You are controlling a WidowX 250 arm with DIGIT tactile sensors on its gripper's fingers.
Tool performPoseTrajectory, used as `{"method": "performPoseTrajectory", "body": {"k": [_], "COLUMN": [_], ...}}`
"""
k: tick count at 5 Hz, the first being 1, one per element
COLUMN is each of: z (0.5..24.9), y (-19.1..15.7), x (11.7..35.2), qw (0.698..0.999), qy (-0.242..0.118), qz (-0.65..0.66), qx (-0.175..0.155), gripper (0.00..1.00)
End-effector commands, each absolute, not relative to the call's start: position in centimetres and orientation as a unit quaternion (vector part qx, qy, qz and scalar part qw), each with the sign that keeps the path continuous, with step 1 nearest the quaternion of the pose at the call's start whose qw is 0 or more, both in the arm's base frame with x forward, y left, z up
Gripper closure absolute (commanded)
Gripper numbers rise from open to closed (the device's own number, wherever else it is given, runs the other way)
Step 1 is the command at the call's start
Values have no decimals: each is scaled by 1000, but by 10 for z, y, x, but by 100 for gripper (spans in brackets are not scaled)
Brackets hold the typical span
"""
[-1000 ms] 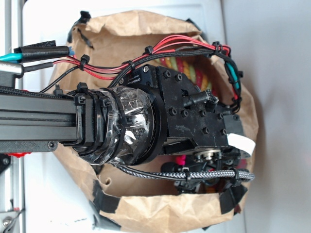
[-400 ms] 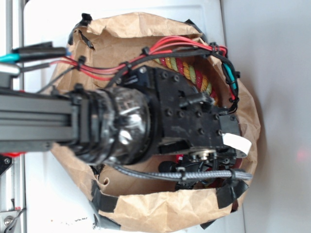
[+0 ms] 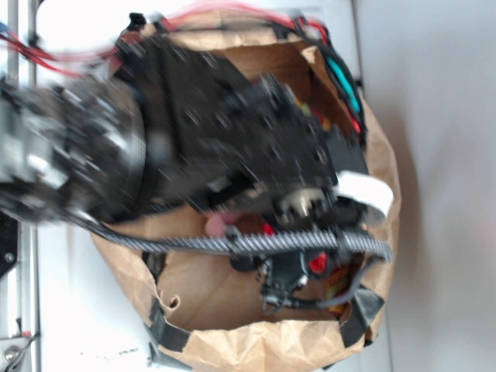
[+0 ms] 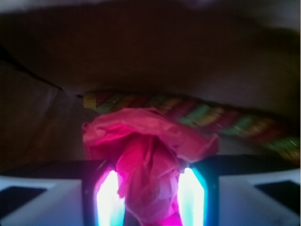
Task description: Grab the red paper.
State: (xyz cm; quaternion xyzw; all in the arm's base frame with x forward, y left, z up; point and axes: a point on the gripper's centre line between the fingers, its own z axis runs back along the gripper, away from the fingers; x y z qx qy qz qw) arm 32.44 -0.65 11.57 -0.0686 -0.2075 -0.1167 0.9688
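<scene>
One red paper (image 4: 150, 162) shows in the wrist view, a crumpled wad pinched between the two glowing fingers (image 4: 109, 197) of the gripper (image 4: 149, 200). The fingers press against it from both sides, so the hand is closed on the paper. The upper part of the wad bulges out above the fingertips, and its lower part runs off the bottom edge of the picture.

One twisted rope toy (image 4: 202, 115) in red, yellow and green lies just behind the paper, against the back wall of the bag (image 4: 150, 52). Its right end is cut off by the picture's edge, and the bag's inside is dark and hard to read.

In the exterior view there is one brown paper bag (image 3: 263, 341), open at the top, with black tape (image 3: 167, 335) at its near corners. The arm (image 3: 194, 139) is badly blurred and covers most of the bag's opening. The gripper (image 3: 283, 287) reaches down toward the bag's near right corner, and its fingers cannot be made out there. A small red patch (image 3: 318, 263) and a yellow-orange striped piece show beside it. A bit of pink (image 3: 218, 225) peeks from under the arm; what it is cannot be told. One braided cable (image 3: 256, 244) crosses the opening.
</scene>
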Motion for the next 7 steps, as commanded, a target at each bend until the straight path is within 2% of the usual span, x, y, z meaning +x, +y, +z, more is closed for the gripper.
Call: {"method": "performPoseTrajectory", "body": {"k": [1,2,3,4,5,7], "z": [159,178,199,210,219,222], "y": [3,5,11,17,18,20], "x": [307,296,283,276,268,266], "qw": [968,983,991,995,995,993], "qy": [-222,-167,-127,-99,-97,-119], "qz": [-98,-63,-32,-14,-4,4], "qx": [-64,-38,-28,-19,-6,13], "gripper": [100,100,100,100,100,100]}}
